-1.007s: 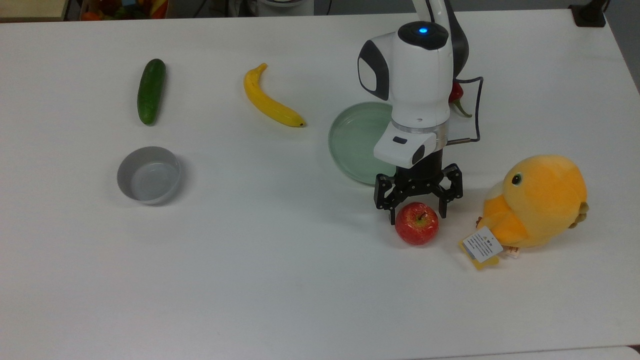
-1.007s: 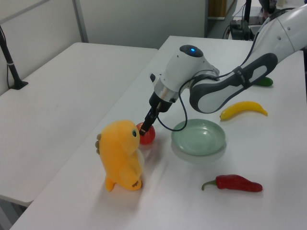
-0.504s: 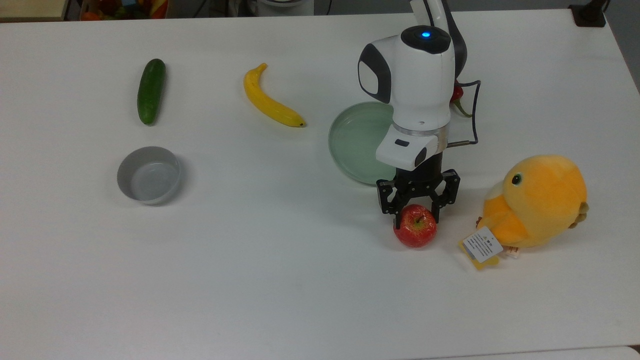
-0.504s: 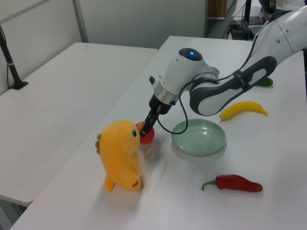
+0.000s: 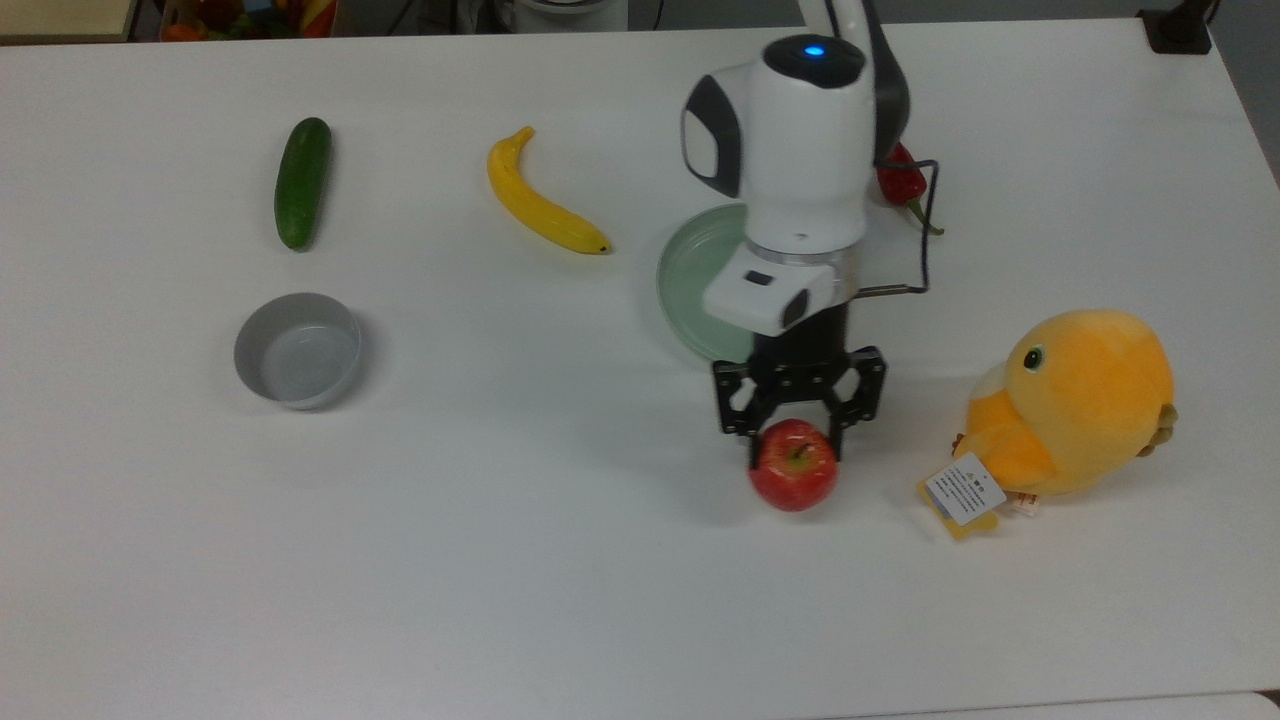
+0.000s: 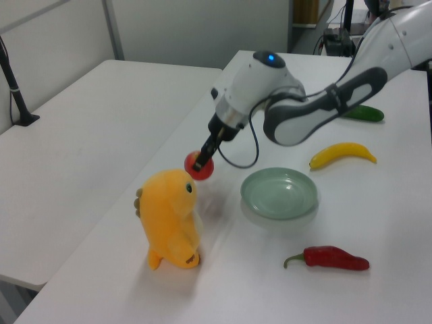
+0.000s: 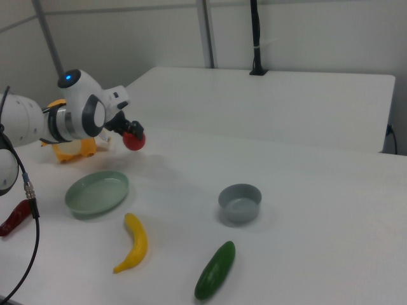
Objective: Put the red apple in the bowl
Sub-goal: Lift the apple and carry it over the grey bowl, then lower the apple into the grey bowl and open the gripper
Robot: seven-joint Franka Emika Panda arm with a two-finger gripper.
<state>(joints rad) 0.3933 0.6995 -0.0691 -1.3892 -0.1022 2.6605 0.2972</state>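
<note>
So the gripper (image 5: 795, 432) has its fingers clamped on the red apple (image 5: 794, 470), one on each side, and the apple's hanging clear above the white table (image 5: 560, 560), no contact. In the top view, the grey bowl (image 5: 297, 349) sits well apart on the top view's left, with nothing in it. The yellow plush chick (image 5: 1075, 405) is near the apple on the top view's right, and the pale-green plate (image 5: 695, 270) sits just behind the arm.
</note>
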